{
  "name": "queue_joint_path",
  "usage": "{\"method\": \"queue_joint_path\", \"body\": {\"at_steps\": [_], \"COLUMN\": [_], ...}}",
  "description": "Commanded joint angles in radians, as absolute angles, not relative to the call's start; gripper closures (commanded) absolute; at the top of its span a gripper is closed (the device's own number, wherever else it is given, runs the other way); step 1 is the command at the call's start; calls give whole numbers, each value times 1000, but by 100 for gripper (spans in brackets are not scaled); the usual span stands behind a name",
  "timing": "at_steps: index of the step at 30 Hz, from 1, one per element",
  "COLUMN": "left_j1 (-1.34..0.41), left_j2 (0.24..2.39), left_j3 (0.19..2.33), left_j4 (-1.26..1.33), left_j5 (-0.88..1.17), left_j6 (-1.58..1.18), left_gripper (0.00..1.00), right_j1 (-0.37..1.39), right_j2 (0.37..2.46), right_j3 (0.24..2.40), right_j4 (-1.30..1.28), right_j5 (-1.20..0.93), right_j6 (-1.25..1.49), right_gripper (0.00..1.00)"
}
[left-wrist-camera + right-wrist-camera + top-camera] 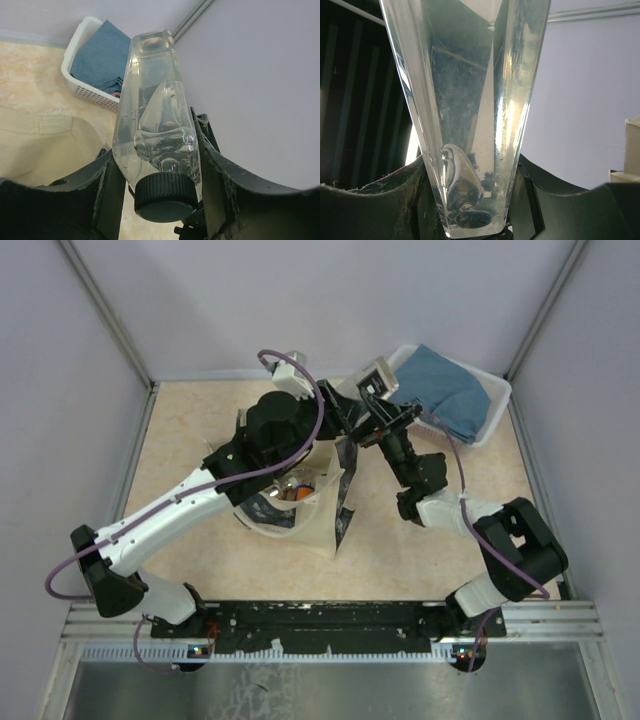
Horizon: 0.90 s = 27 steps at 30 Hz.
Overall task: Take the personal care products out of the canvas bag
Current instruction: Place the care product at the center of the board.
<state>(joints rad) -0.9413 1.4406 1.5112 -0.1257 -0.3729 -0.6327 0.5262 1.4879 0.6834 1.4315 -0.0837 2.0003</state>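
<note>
The clear bottle with the black cap [155, 110] is up off the table [200, 420], beyond the canvas bag [315, 515] toward the far edge, pinched near its cap by the left gripper [160, 187]; the same bottle [470, 100] also sits clamped in the right gripper [470, 205], close to the white basket [495, 405] in the far right corner; the bag slumps mid-table; I'd worry that those slick, tapering walls could slide from the fingers, or that the crowded wrists could knock together.
</note>
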Motion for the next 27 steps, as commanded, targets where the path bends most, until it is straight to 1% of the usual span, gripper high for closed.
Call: {"method": "queue_joint_path", "body": {"at_steps": [1, 3, 6, 11, 15, 17, 23, 27], "left_j1": [-927, -927, -927, -927, -927, -927, -928, -927], "left_j2": [1422, 1419, 1413, 1412, 1414, 1417, 1443, 1467], "left_j3": [1494, 1494, 1496, 1502, 1502, 1502, 1529, 1558], "left_j4": [-141, -142, -140, -141, -140, -135, -135, -138], "left_j5": [-425, -428, -429, -428, -426, -426, -408, -395], "left_j6": [-530, -531, -526, -516, -513, -513, -513, -510], "left_gripper": [100, 100, 100, 100, 100, 100, 100, 100], "right_j1": [543, 543, 542, 535, 530, 530, 531, 521], "right_j2": [1406, 1393, 1358, 1276, 1180, 1125, 968, 879], "right_j3": [687, 672, 641, 595, 587, 596, 630, 567], "right_j4": [1595, 1558, 1474, 1281, 1065, 913, 516, 403], "right_j5": [-134, -130, -114, -73, -32, 5, 164, 267], "right_j6": [1974, 1947, 1895, 1786, 1662, 1576, 1396, 1359], "right_gripper": [78, 64, 47, 30, 26, 23, 21, 21]}}
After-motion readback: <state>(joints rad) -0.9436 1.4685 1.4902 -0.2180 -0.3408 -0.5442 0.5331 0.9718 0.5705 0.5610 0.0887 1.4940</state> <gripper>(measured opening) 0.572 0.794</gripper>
